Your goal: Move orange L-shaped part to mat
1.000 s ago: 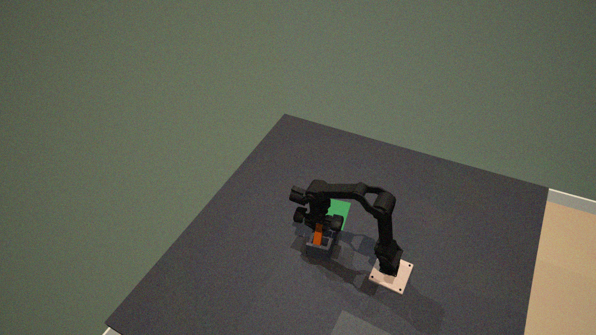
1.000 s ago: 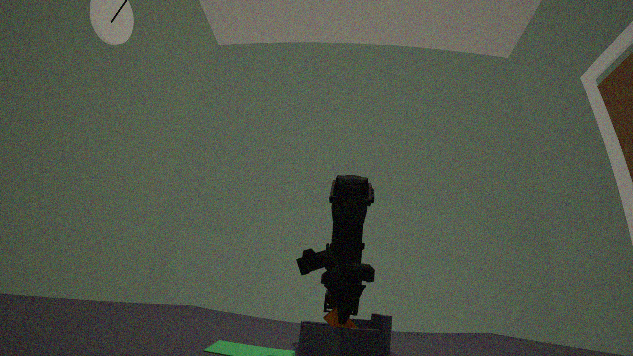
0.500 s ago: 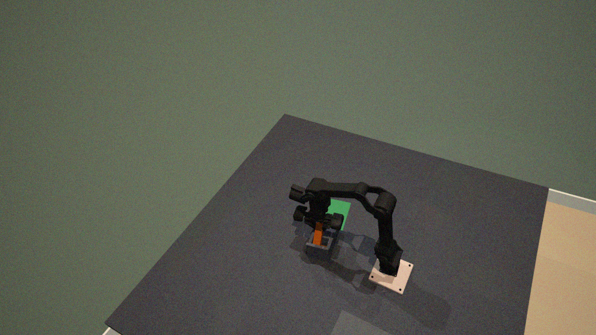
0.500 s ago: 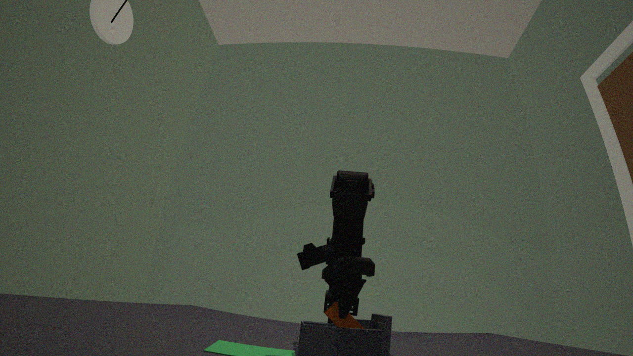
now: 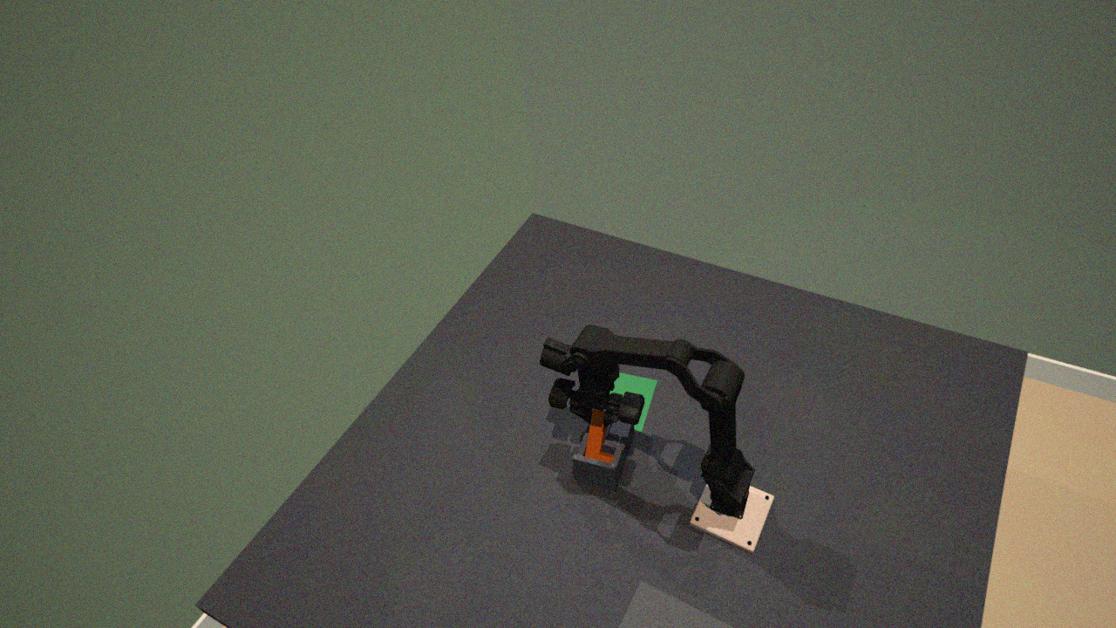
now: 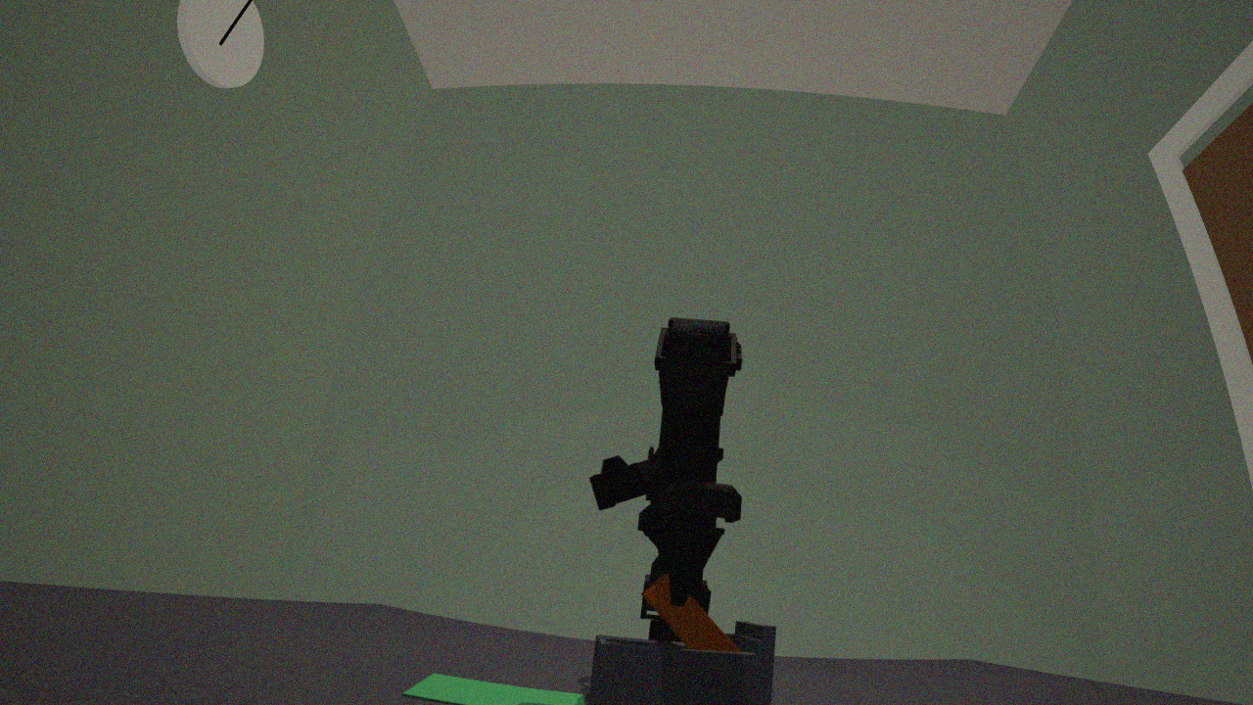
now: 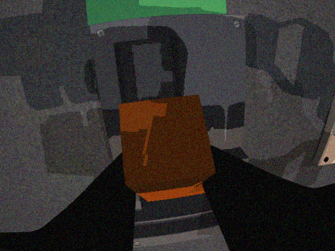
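Note:
The orange L-shaped part [image 5: 595, 440] [image 6: 708, 629] [image 7: 174, 139] is steeply tilted, its raised end above the grey tray [image 5: 596, 474] [image 6: 630, 675] [image 7: 216, 52]. Its L-shaped end is low, at the tray's near end in the top view. The tray wall hides its lowest portion in the exterior view, so I cannot tell whether it touches the pocket. My gripper [image 5: 596, 421] [image 6: 679, 599] [image 7: 164, 155] is shut on the part near its raised end, one finger on each side. The green mat [image 5: 642, 390] [image 6: 490, 690] [image 7: 181, 6] lies beside the tray's far end.
The arm's pale base plate [image 5: 757, 519] stands right of the tray in the top view; its corner [image 7: 329, 153] shows at the wrist view's right edge. The dark table [image 5: 429, 500] surrounds the tray. The tray's raised wall [image 6: 758, 637] stands near the part's lower end.

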